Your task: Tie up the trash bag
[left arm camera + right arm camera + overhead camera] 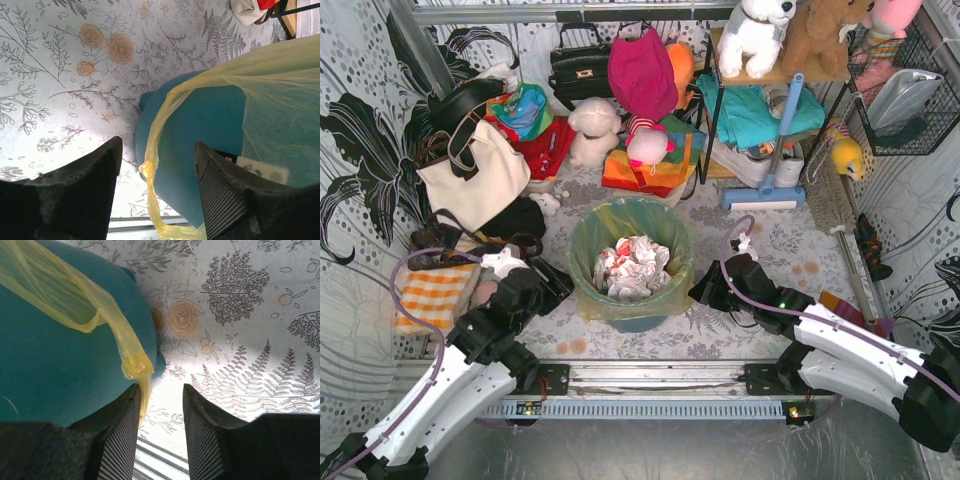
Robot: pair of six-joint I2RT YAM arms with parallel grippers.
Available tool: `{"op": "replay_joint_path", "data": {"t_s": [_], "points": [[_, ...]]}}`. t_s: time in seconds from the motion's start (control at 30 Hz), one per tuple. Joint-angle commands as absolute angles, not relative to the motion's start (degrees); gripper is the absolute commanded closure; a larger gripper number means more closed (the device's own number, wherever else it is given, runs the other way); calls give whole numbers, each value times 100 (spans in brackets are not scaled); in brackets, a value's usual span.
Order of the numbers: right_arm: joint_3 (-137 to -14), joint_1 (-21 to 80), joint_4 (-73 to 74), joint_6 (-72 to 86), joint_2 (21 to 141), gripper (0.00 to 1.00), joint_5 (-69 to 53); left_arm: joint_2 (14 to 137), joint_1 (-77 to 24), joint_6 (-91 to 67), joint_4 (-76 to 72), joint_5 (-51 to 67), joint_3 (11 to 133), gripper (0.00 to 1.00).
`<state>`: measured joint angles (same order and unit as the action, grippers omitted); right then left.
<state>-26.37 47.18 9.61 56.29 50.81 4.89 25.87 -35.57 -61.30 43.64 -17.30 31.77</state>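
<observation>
The yellow-green trash bag lines the round teal bin at the table's middle, with crumpled white paper inside. My left gripper is open beside the bin's left side; in the left wrist view a yellow bag tie strip hangs between its open fingers without being pinched. My right gripper is open beside the bin's right side; in the right wrist view another bag strip hangs down against the inner face of its left finger.
A cream tote bag and an orange checked cloth lie left. Stuffed toys, a black handbag and cloths crowd the back. A shelf and a blue squeegee stand at the back right. A rail runs along the near edge.
</observation>
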Motion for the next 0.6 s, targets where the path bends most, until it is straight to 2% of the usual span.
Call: {"op": "replay_joint_path", "data": {"t_s": [0.0, 0.27, 0.57], "points": [[-2468, 4737, 524, 5477, 4929, 62, 645, 2547, -3555, -6004, 3791, -1723, 2940, 33], [-2525, 4737, 308, 5079, 4916, 62, 590, 2384, -3560, -6038, 3686, -1807, 2761, 32], [-2605, 4737, -11, 4879, 5123, 62, 662, 2947, -3559, -6103, 3705, -1542, 2759, 34]]}}
